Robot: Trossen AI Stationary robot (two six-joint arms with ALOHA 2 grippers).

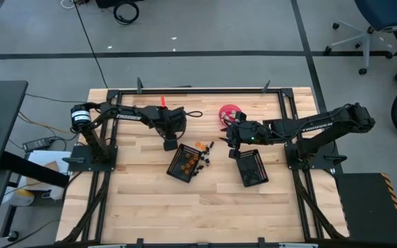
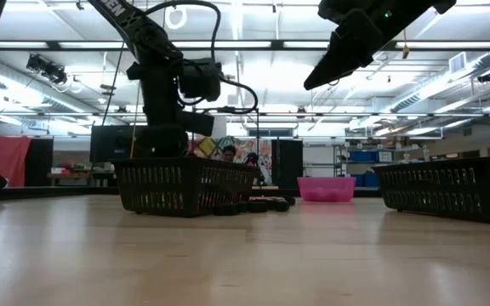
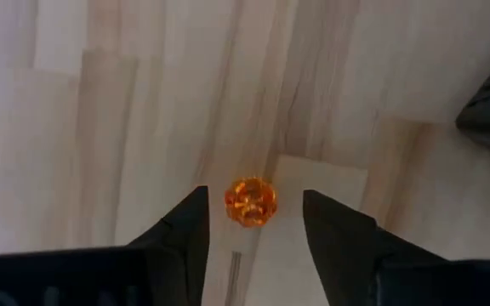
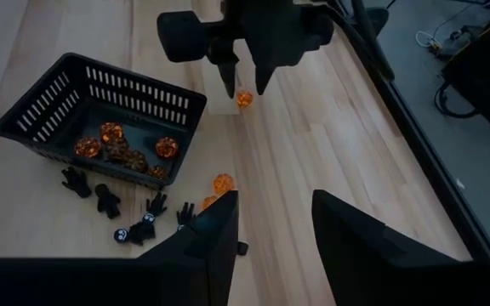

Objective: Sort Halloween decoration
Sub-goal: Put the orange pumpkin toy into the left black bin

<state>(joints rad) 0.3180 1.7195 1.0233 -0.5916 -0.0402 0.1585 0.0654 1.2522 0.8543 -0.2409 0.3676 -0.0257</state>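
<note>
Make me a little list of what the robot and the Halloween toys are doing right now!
left gripper: jaws open, either side of one orange piece over the wooden table, beside the left basket
right gripper: jaws open, holding nothing, raised above the table
left basket: black mesh, several orange pieces inside
black figures: loose on the table next to that basket
right basket: black mesh, contents unclear
pink bowl: at the far side of the table

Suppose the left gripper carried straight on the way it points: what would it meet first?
Probably the orange piece between the open left gripper's fingers, then the wooden table beneath; whether that piece is resting or falling is unclear.
</note>
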